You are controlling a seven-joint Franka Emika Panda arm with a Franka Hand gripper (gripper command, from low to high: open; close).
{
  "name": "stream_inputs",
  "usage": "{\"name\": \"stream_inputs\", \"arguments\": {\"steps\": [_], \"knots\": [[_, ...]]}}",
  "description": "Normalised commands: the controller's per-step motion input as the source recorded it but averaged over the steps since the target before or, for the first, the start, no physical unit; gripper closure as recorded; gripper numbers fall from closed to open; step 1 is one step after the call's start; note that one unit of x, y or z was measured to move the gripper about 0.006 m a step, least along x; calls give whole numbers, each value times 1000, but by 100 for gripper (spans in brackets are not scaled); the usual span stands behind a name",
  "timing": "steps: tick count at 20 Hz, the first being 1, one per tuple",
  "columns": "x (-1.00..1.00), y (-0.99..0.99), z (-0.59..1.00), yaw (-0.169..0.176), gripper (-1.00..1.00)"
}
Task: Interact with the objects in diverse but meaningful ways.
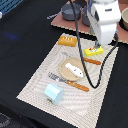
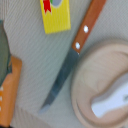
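My gripper [image 1: 102, 44] hangs from the white arm above the yellow red-marked packet [image 1: 94, 50] [image 2: 55, 15]; its state is unclear. An orange bread loaf [image 1: 67, 40] [image 2: 10, 90] lies at the mat's far end. The white oblong piece [image 1: 75, 69] [image 2: 112, 100] rests on the tan round plate [image 1: 64, 68] [image 2: 95, 65]. Toward the exterior view's left, a pale blue-and-white carton [image 1: 54, 93] stands at the near end of the mat. Nothing shows between my fingers in the wrist view.
A brown-handled knife [image 1: 91, 61] [image 2: 75, 50] lies between packet and plate. A brown-handled fork [image 1: 70, 81] lies in front of the plate. Everything sits on a striped beige mat [image 1: 37, 75] over a black table. Grey pots [image 1: 71, 11] stand on a brown board behind.
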Motion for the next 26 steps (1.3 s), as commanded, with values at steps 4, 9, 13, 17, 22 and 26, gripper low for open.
{"name": "stream_inputs", "arguments": {"steps": [4, 9, 13, 17, 22, 26], "knots": [[0, -585, 734, 56, -100], [0, -679, 482, 39, -100], [0, -759, 283, 30, -100], [0, -805, 53, 20, -100], [-74, -797, -34, 8, -100], [-160, -844, -75, 0, -100]]}}
